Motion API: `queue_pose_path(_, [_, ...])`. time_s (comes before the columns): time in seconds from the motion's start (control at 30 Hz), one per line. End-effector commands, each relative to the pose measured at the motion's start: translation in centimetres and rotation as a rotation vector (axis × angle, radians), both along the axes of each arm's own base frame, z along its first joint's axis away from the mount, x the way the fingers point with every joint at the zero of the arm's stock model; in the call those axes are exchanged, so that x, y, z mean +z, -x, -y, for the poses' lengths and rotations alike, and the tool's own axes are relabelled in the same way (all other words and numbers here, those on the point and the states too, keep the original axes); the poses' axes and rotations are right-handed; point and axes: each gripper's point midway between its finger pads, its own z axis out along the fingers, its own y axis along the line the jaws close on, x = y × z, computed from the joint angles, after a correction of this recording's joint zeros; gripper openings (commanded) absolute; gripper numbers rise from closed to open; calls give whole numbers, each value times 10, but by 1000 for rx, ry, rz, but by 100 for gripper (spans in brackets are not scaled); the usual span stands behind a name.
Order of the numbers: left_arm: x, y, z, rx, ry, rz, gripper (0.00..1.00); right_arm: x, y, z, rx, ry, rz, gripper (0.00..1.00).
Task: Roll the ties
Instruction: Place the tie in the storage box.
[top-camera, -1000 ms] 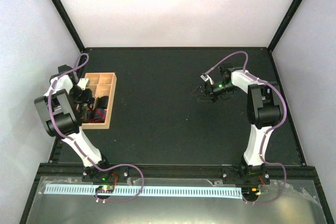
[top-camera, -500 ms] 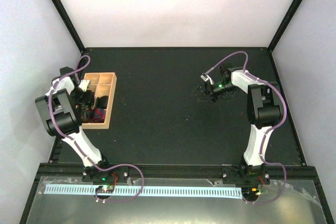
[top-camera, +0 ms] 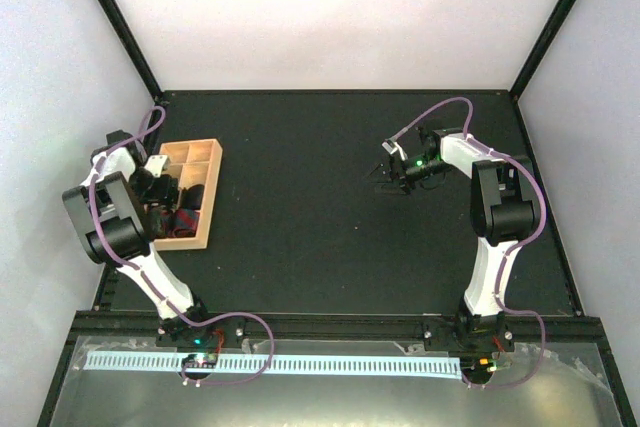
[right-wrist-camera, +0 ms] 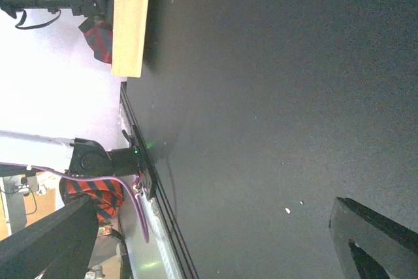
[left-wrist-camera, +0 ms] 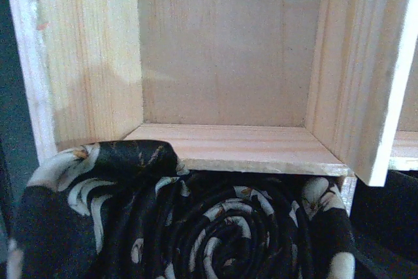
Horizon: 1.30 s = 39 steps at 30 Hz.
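Observation:
A dark tie with pale speckles (left-wrist-camera: 228, 233) lies rolled into a tight spiral in a compartment of the tan wooden tray (left-wrist-camera: 228, 151); it fills the bottom of the left wrist view. In the top view my left gripper (top-camera: 160, 183) is down in the tray (top-camera: 213, 197) over this roll. Its fingers are not visible, so I cannot see how the jaws stand. My right gripper (top-camera: 383, 175) hovers over the bare mat at the right, wide open (right-wrist-camera: 215, 204) with nothing between its fingers.
Other rolled ties sit in the tray, a dark one (top-camera: 196, 192) and a red-striped one (top-camera: 185, 219). The compartment beyond the roll (left-wrist-camera: 222, 50) holds nothing. Black frame rails edge the mat; purple cables (top-camera: 440, 107) loop off both arms.
The left arm has shifted slightly to the left and toward its base over the tray. The right arm has not moved.

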Motion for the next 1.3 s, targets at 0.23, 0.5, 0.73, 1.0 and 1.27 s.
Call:
queue_pose_path(0.23, [27,-18,9,-22,-15,91,58,1,0,1,-11,-18,-1,100])
queue_pose_path(0.5, [33,-21,19,-71,-53,111,47,1,-3,0,-12,-21,-2,100])
queue_pose_path(0.73, [31,-21,20,-81,-90,91,45,0,-2,0,-7,-22,-3,100])
queue_pose_path(1.0, [38,-19,10,-53,-174,80,61,1,-2,0,-4,-30,-5,100])
queue_pose_path(1.27, [56,-25,11,-65,-164,126,69,1,1,0,4,-32,-3,100])
